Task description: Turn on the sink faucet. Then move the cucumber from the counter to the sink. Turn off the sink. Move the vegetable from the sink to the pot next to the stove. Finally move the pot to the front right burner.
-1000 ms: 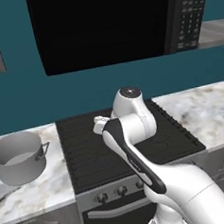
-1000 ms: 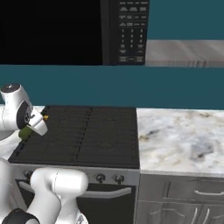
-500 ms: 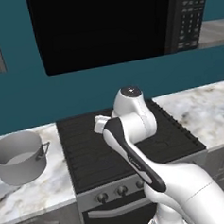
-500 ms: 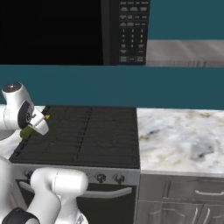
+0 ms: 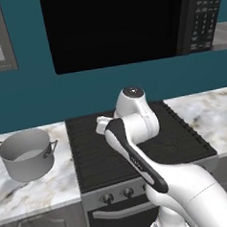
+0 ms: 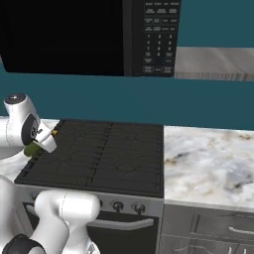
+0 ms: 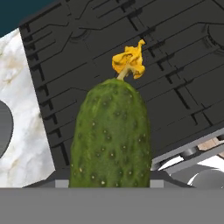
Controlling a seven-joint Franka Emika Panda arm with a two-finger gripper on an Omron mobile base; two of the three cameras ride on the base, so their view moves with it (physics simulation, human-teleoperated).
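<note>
A light-grey round pot (image 5: 26,154) sits on the marble table (image 5: 39,195), left of the black stove (image 6: 99,154). Above the stove, the claw (image 6: 37,147) holds a bumpy dark-green cucumber (image 7: 111,135) tipped with a yellow flower.

Even, soft rendered light, faint shadows, no glare; slightly coarse detail.

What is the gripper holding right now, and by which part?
The cucumber, gripped around its middle between the fingers, with the yellow blossom tip pointing away, above the stove.
</note>
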